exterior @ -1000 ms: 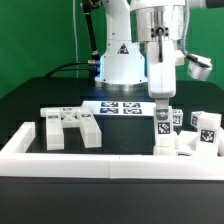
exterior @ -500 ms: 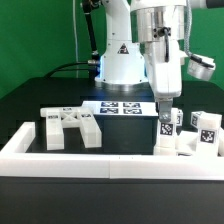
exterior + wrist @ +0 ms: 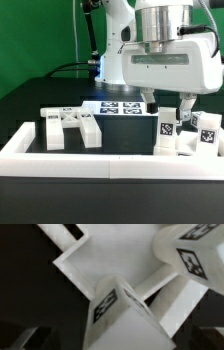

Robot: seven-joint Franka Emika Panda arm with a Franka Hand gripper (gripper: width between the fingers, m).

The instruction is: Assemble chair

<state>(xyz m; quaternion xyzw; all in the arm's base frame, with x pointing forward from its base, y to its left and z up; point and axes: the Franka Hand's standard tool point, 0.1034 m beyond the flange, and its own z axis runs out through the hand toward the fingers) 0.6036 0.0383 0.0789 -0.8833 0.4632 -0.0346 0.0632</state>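
Note:
The chair is in loose white parts. An X-braced frame (image 3: 72,126) lies at the exterior view's left. A square leg (image 3: 164,128) with a black-and-white tag stands upright among several tagged parts (image 3: 203,131) at the exterior view's right. My gripper (image 3: 167,104) hangs straight above that leg, its fingers spread to either side of the leg's top with a gap on both sides. In the wrist view the leg (image 3: 125,314) runs up between the dark fingertips (image 3: 24,339), over a flat white slab (image 3: 105,255) and beside another tagged part (image 3: 192,259).
A long low white rail (image 3: 110,162) runs along the front and bends back at the exterior view's left. The marker board (image 3: 121,107) lies behind the parts, in front of the arm's white base (image 3: 118,62). The table is black.
My gripper has turned about an eighth of a turn around the vertical, so its broad face shows and both fingers stand apart. The leg has stayed in place.

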